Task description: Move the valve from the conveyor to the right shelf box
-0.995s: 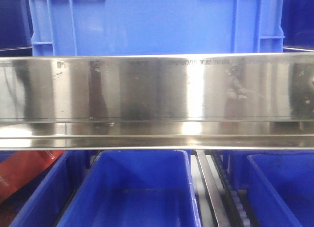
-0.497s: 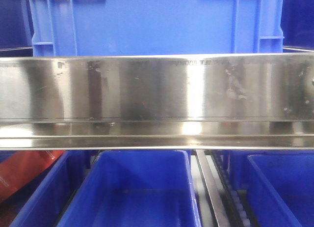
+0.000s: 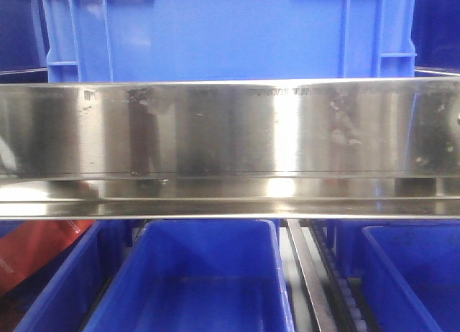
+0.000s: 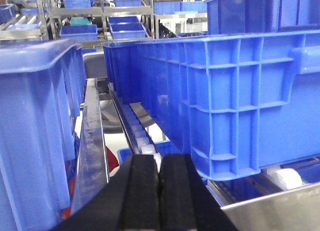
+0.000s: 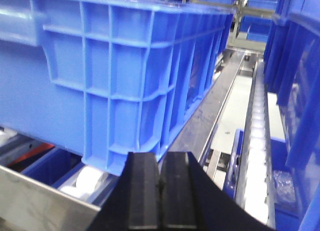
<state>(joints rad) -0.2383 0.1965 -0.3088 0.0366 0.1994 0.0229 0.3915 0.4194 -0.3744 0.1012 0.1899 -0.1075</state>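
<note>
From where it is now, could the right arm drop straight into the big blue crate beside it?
Probably not: the right pincer, shut and empty, sits low beside the blue crate, whose ribbed wall rises above it. It would likely need to lift over the rim first.

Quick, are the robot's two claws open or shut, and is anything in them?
Left gripper: shut, nothing seen between the pads.
Right gripper: shut, nothing seen between the pads.

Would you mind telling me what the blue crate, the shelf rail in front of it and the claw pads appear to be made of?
Blue crate: likely moulded plastic, ribbed and slightly glossy. Shelf rail: seemingly brushed steel, with streaky mirror-like reflections. Left claw pads: matte black, possibly rubber or foam.
</note>
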